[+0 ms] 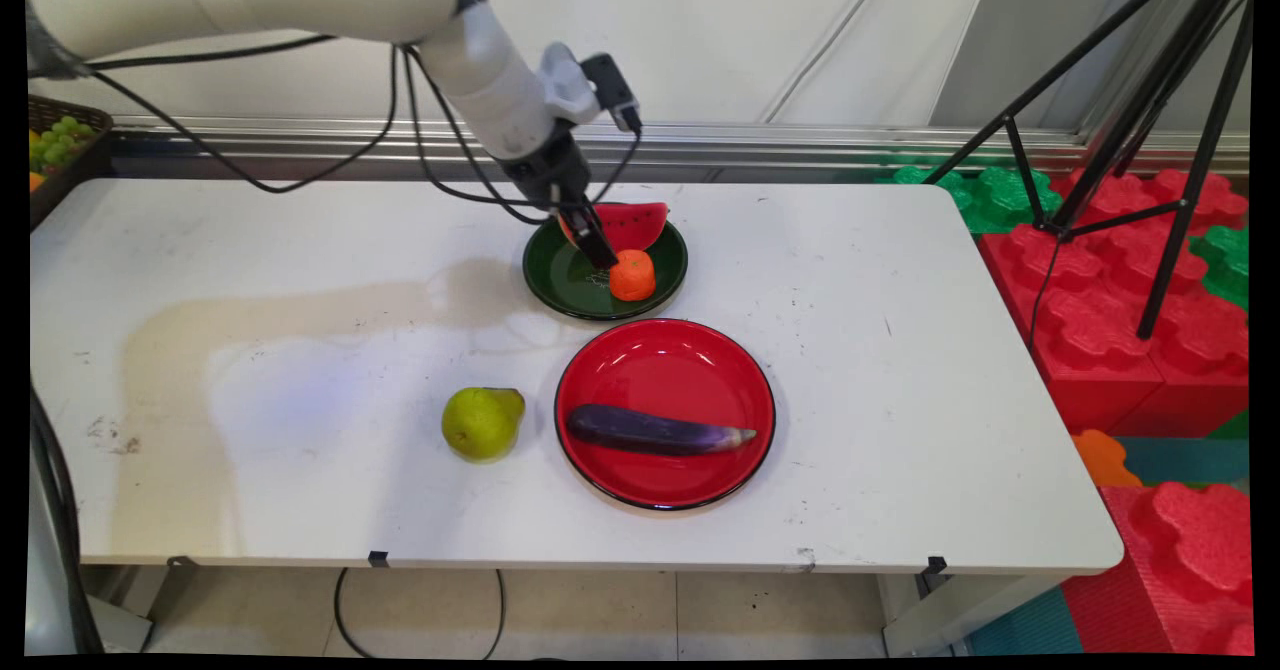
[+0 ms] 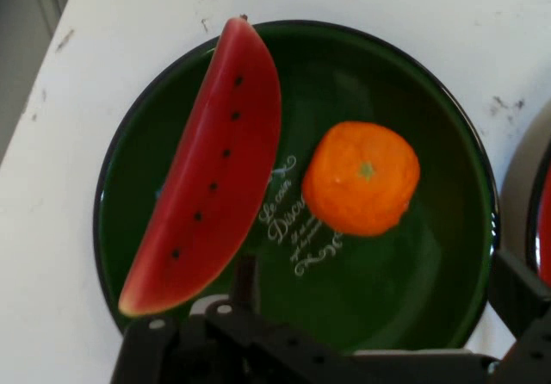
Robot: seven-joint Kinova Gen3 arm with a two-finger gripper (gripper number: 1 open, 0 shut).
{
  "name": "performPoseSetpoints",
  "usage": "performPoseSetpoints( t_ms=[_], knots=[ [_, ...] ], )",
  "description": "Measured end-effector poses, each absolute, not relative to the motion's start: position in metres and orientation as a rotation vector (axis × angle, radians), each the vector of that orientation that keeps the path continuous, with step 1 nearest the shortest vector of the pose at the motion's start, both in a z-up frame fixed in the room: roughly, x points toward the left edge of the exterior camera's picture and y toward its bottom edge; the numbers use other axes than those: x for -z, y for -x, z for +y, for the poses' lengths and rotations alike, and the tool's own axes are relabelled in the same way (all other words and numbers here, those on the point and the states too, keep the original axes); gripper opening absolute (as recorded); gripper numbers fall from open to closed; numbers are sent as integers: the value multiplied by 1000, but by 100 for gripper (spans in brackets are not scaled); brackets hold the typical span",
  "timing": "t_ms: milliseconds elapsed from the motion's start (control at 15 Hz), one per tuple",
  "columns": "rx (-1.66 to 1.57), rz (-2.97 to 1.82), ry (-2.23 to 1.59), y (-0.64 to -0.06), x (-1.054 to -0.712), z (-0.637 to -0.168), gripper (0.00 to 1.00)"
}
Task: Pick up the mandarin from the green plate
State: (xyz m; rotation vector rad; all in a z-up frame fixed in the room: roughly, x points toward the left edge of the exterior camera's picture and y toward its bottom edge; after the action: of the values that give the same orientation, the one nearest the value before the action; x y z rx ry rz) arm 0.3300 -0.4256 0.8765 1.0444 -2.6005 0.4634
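My gripper (image 1: 604,253) hangs low over a dark green plate (image 1: 560,278) at the table's far middle. It is open, with nothing held. On that plate lie an orange (image 1: 632,275) and a red watermelon slice (image 1: 632,224). In the hand view the orange (image 2: 362,190) sits just beyond the open gripper (image 2: 379,272), apart from both fingers. The watermelon slice (image 2: 211,173) lies to its left across the green plate (image 2: 430,100), which has white lettering at its centre. One finger (image 2: 244,279) stands close to the slice's lower end.
A red plate (image 1: 665,355) holding a purple eggplant (image 1: 660,429) sits nearer the front, close to the green plate. A green pear (image 1: 483,422) stands left of the red plate. A basket of fruit (image 1: 60,140) is at the far left corner. A black tripod (image 1: 1150,100) stands right of the table.
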Motion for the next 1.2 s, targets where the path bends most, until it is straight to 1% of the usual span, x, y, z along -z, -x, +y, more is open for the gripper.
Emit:
performPoseSetpoints(
  t_ms=[600,1067,1133,1200],
  knots=[
    [-452,-2624,-1074,-297,-818,-463,100],
    [-451,-2628,-1090,-288,-796,-471,100],
    [-450,-2626,-1090,-287,-794,-471,0],
    [-449,-2625,-1087,-286,-793,-471,0]
  ],
)
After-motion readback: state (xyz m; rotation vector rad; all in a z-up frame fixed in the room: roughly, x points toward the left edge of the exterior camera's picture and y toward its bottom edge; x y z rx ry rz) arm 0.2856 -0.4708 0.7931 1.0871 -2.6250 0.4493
